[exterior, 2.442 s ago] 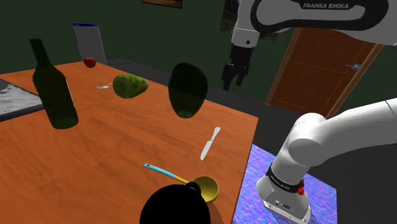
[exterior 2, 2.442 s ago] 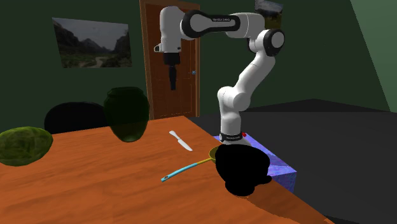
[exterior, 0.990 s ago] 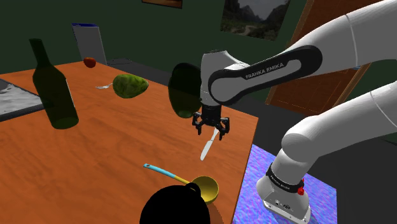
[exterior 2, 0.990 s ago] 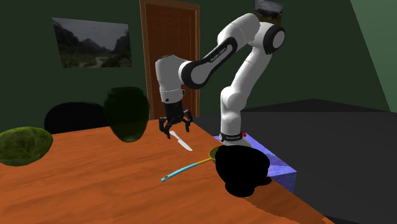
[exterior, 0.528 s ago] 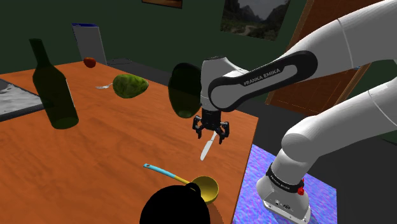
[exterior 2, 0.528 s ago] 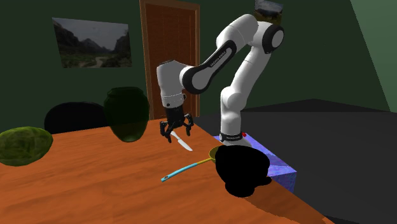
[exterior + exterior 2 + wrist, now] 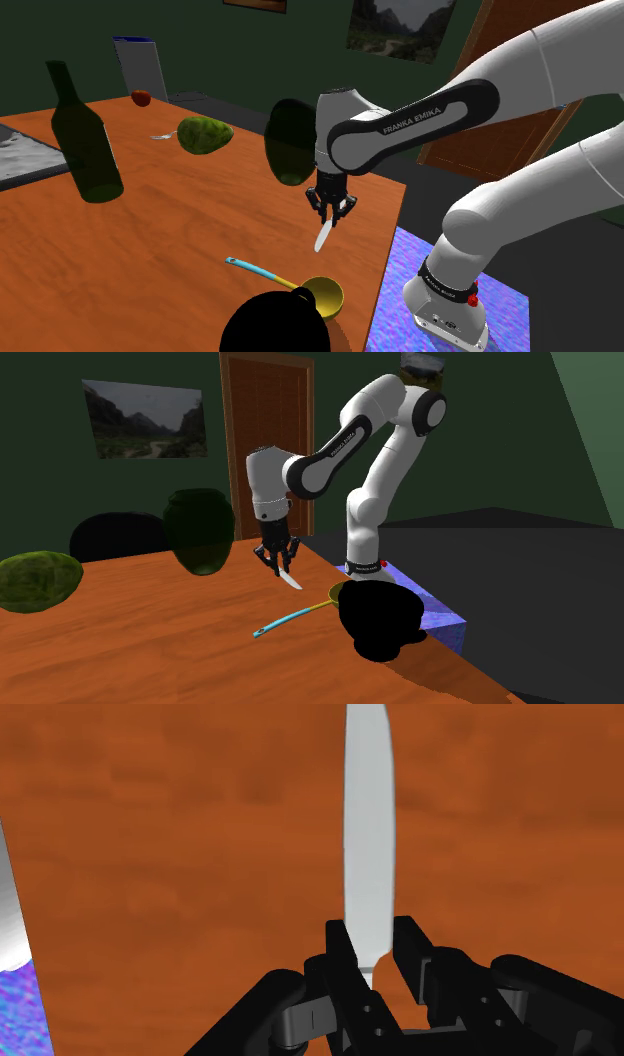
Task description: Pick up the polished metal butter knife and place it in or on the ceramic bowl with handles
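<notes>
The black two-finger claw [image 7: 377, 954] was pressed in on the narrow neck of the pale polished butter knife [image 7: 369, 834], one finger on each side. The blade ran straight out ahead of the claw, its long axis at right angles to the line on which the fingers closed.

In the shoulder view the claw [image 7: 331, 207] stood just right of the frame's centre, with the knife [image 7: 321, 237] pointing from it down toward the lower edge, low over the orange-brown wooden surface [image 7: 180, 240]. Whether the blade rested on the wood or hung just clear could not be told.

The bowl with handles was probably the black rounded vessel [image 7: 275, 325] at the bottom centre. It lay below the knife in the frame, and the ladle with a turquoise handle and yellow cup [image 7: 290, 283] sat between them. In the second exterior view this vessel [image 7: 378, 620] sat to the lower right of the knife [image 7: 291, 580]. Its inside was not visible. A dark green rounded pot [image 7: 295, 140] stood just up and left of the claw, its contents hidden too.
</notes>
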### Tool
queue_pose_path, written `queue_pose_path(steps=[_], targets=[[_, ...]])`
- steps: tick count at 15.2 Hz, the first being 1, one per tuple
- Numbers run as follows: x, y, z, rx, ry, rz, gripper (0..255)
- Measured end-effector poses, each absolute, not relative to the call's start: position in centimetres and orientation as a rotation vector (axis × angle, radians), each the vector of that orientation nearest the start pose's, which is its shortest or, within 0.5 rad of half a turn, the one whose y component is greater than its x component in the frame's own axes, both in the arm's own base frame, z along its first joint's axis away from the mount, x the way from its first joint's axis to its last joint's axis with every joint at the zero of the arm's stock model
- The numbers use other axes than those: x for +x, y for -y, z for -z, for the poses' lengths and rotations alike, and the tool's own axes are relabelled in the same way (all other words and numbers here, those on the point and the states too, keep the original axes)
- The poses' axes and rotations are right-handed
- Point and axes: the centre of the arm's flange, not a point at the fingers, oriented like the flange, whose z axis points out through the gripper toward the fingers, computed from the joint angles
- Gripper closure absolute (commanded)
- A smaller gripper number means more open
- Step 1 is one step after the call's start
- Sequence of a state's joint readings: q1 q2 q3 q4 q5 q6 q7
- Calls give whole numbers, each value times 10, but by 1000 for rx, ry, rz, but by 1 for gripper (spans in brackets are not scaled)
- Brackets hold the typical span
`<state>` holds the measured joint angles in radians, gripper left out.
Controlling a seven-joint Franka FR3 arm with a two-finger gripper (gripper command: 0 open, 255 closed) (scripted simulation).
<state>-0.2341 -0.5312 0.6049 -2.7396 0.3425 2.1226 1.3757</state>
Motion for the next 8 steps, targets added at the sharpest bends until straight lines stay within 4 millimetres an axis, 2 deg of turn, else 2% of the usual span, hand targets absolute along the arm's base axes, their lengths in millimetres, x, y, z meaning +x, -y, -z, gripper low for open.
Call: queue_pose_path(steps=[6,8], targets=[[329,-122,-340,-2589,-1962,-128,255],[329,-122,-345,-2591,-1964,-132,255]])
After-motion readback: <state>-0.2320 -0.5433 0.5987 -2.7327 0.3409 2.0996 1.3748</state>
